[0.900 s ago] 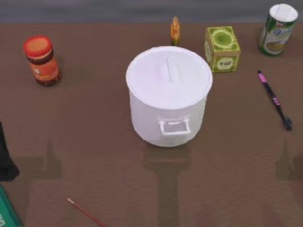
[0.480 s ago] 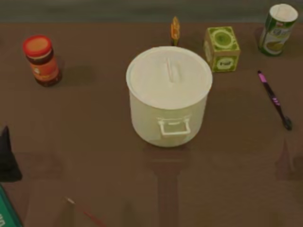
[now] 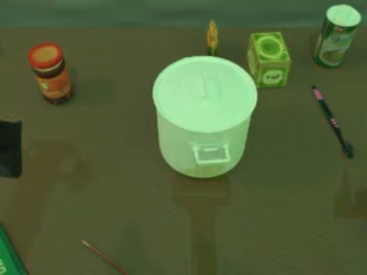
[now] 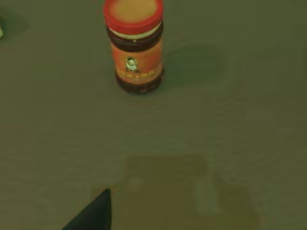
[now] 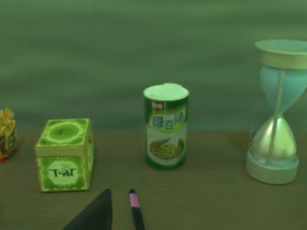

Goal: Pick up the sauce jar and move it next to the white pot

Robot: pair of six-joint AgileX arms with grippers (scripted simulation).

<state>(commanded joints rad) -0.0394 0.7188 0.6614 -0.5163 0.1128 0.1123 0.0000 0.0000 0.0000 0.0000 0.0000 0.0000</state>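
Observation:
The sauce jar [image 3: 50, 73], with a red-orange lid and orange label, stands upright at the far left of the table; the left wrist view shows it ahead [image 4: 135, 45]. The white pot [image 3: 205, 114] sits in the middle with its lid on and its side handle facing the front. My left gripper [image 3: 10, 148] is at the left edge, nearer the front than the jar and apart from it. One dark fingertip [image 4: 96, 215] shows, with a wide bare gap beside it, so it is open and empty. My right gripper is outside the top view; its one visible fingertip [image 5: 96, 213] holds nothing.
A green tea box [image 3: 268, 59], a green-and-white can [image 3: 336, 35] and a pink-and-black pen [image 3: 332, 120] lie at the right. A small orange item [image 3: 212, 37] stands behind the pot. A red stick [image 3: 103, 258] and a green object [image 3: 8, 260] lie front left. An hourglass [image 5: 276, 115] stands beside the can.
My left gripper has moved away from the front edge toward the sauce jar. The jar, the pot and the other things have not moved.

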